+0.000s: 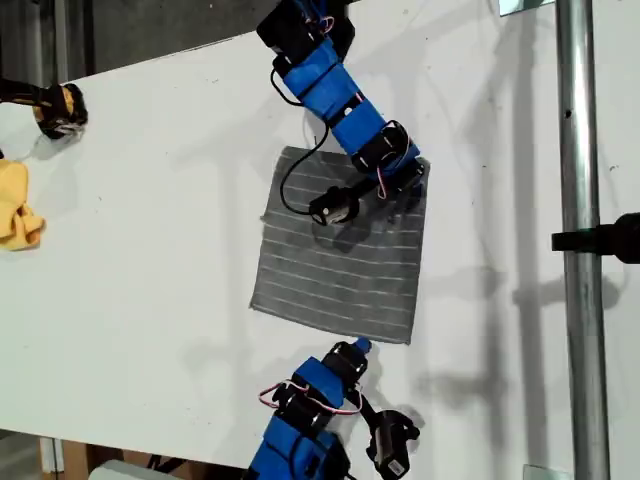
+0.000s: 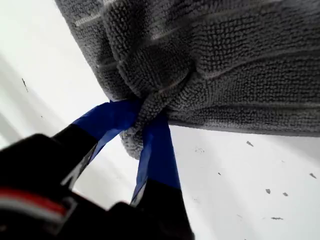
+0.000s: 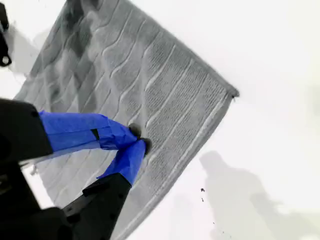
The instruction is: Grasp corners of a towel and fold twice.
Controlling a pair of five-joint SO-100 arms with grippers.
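My first gripper [image 2: 145, 132] is clamped on a bunched corner [image 2: 137, 135] of the towel [image 1: 340, 250], mid-tabletop. My second gripper [image 3: 134, 145], jaws together, hovers over the cloth, holding nothing. Grasping step: second corner likely next.

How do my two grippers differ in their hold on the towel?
My first gripper has its jaws clamped on a bunched towel corner; my second gripper has jaws shut over flat cloth, nothing bunched between them. In the exterior view the first is at the towel's top right, the second at its bottom edge. Both have blue jaws.
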